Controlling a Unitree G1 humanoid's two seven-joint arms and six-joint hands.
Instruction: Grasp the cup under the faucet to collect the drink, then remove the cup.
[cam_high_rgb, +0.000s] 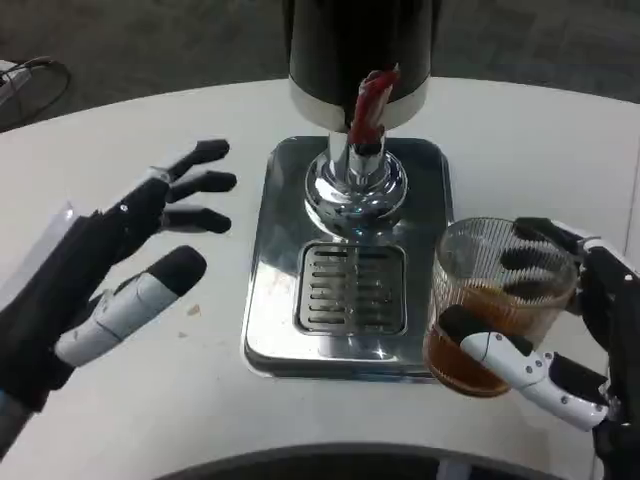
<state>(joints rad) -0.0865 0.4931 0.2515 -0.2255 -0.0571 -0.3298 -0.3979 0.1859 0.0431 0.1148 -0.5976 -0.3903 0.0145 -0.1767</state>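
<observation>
Right hand (560, 330) grips cup (495, 300) w/ brown drink; no legible labels.

Glossy mirror-polished metal drip tray (275, 300) and faucet (355, 180), ribbed clear plastic cup (495, 300), matt white table (200, 400).

The left robot hand (120, 265) is held above the bench (150, 400), nothing gripped, its black-tipped fingers (205, 183) spread apart and pointed to the right, the thumb extended below them. The dark forearm is seen running toward the lower left corner. The right robot hand (560, 320) is wrapped around the cup (495, 300): the thumb is laid across the near side, the fingers are curled round the far side.
</observation>
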